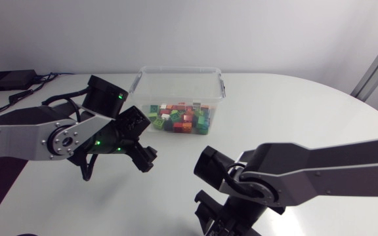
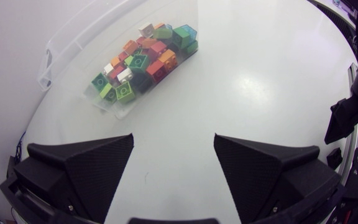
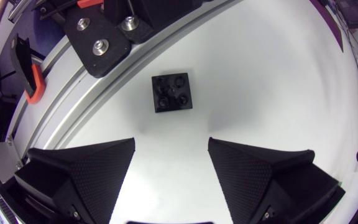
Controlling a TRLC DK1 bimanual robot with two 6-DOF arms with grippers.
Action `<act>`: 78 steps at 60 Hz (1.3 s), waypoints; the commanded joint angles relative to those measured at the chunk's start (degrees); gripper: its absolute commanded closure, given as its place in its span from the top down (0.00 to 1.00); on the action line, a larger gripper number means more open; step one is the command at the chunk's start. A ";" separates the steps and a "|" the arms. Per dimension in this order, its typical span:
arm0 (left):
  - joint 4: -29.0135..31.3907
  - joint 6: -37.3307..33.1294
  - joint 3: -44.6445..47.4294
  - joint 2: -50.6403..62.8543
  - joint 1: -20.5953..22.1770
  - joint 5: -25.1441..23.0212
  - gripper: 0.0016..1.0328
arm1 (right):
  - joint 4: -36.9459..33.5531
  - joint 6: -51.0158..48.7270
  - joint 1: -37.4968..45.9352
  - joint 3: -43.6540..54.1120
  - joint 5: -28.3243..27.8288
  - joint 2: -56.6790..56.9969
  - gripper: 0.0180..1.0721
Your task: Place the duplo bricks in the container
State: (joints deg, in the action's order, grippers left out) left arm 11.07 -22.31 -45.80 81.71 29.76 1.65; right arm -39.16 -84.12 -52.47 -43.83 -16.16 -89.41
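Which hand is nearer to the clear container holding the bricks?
Left. The left hand, open, is just short of the container, pointing at it. The right hand is well back from it, with a black brick ahead of it.

You have soft, even light from above; the white table [image 2: 272, 81] glares brightly ahead of the left gripper [image 2: 173, 155]; only faint, diffuse shadows lie on it; both wrist views bend strongly towards their edges.

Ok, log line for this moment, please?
left gripper open, empty, container ahead | right gripper open, black brick ahead on table | bricks in container
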 commanded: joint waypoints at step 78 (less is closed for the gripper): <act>7.74 -7.31 8.62 -15.88 -2.25 -0.68 0.88 | -2.68 19.43 -17.05 -6.97 12.21 -9.47 0.45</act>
State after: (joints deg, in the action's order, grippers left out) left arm 18.20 -28.49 -38.57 66.76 27.99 1.39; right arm -42.83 -66.11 -68.69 -51.53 -5.06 -97.34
